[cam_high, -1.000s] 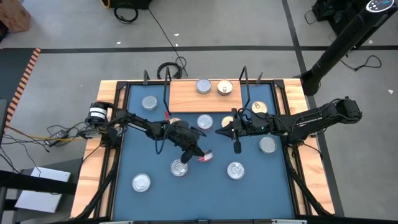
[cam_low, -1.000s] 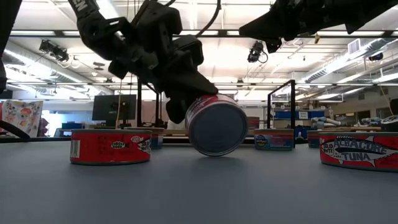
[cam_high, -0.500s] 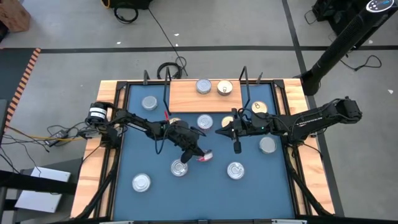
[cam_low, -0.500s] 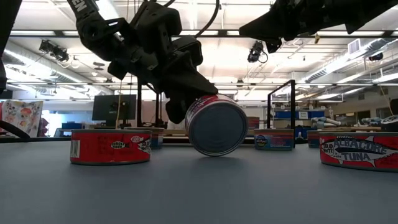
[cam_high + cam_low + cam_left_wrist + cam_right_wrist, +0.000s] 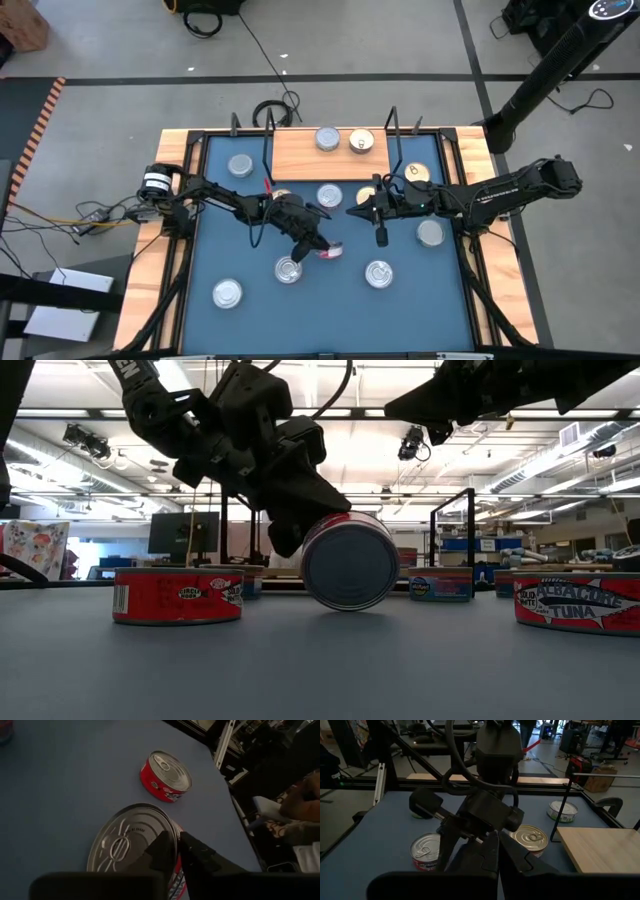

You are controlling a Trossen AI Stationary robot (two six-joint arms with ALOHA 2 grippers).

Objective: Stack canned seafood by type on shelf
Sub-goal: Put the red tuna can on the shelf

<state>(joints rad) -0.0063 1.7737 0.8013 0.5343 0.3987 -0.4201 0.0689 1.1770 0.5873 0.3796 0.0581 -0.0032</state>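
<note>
A red-sided tin of canned seafood (image 5: 350, 565) stands on its edge near the middle of the blue table, its lower rim (image 5: 350, 608) on the mat. My left gripper (image 5: 322, 246) comes down to it from the table's left and is opening at its upper rim. My right gripper (image 5: 351, 211) hangs shut in the air right of the middle, touching nothing. The shelf (image 5: 300, 158), a light wooden board at the far edge, carries a silver-topped tin (image 5: 328, 138) and a gold-topped tin (image 5: 361, 141) side by side. My left gripper (image 5: 176, 841) is opening, with the tin's rim (image 5: 174, 827) at its highest point between its two fingers, one against the pull-tab lid (image 5: 122, 845), the other against the red side. The fingers slant down from the table's left. The tin is on edge, its lower rim on the mat.
Several more tins lie flat on the mat: one just left of the tin on edge, one near the front left (image 5: 228, 293), two at the right (image 5: 378, 273) (image 5: 430, 233), one below the shelf (image 5: 329, 196). Black wire uprights (image 5: 392, 130) stand at the shelf's ends.
The tin on edge has turned a little under my left gripper, so that its flat face shows more squarely toward the table's near edge. Its lower rim has stayed on the mat.
</note>
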